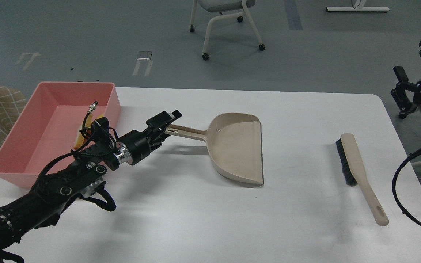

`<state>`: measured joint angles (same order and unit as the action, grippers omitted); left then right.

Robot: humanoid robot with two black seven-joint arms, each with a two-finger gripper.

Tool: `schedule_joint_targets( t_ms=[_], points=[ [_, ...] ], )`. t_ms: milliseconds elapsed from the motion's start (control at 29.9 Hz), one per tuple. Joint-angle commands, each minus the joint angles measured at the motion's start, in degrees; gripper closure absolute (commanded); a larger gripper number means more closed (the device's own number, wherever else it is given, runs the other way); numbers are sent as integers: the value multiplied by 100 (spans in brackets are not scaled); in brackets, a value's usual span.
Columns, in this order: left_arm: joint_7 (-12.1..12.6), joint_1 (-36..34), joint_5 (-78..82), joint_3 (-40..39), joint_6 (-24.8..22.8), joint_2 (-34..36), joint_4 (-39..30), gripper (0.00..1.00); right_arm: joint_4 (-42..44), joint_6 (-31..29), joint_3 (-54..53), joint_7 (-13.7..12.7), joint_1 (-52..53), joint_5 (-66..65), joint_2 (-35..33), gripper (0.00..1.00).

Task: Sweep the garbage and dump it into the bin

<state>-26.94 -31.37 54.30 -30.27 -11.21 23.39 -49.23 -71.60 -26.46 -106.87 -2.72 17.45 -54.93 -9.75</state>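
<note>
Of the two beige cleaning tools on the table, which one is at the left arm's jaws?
The dustpan: its handle end sits at the left gripper. The brush lies apart, far to the right, untouched.

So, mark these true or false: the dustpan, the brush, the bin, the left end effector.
1. The dustpan holds nothing. True.
2. The brush is gripped and lifted. False: it lies flat on the table, right of the dustpan, with nothing touching it.
3. The bin stands on the floor. False: it sits on the table's far left corner.
4. The left end effector is at the dustpan's handle end. True.
5. The brush's bristles face the dustpan. True.
</note>
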Motion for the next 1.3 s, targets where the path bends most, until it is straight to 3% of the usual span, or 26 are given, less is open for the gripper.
schedule_joint_targets(
  t_ms=[0, 201, 502, 702, 870, 1004, 1271],
  points=[
    [-4, -54, -235, -5, -21, 305, -218, 2, 14, 1, 0, -1, -4, 0, -1, 2],
    [-4, -203, -297, -5, -4, 816, -781, 2, 58, -8, 8, -1, -22, 9, 34, 2],
    [-21, -651, -367, -23, -56, 1677, -992, 2, 41, -17, 8, -1, -57, 9, 43, 2],
    [-48, -1073, -1850, -242, -293, 2109, -1045, 2, -12, -26, 8, -1, 39, 79, 43, 0],
    [-56, -977, -3590, -1093, -846, 2012, -966, 2, 49, 27, 8, -1, 321, 97, 43, 0],
    [-65, -906, -4286, -1455, -926, 1775, -826, 2, 84, 53, 8, 8, 347, 97, 52, 0],
    [-21, -775, -4551, -1921, -1023, 651, 439, 2, 1095, 44, 35, -1, 945, 1212, 96, 0]
  ],
)
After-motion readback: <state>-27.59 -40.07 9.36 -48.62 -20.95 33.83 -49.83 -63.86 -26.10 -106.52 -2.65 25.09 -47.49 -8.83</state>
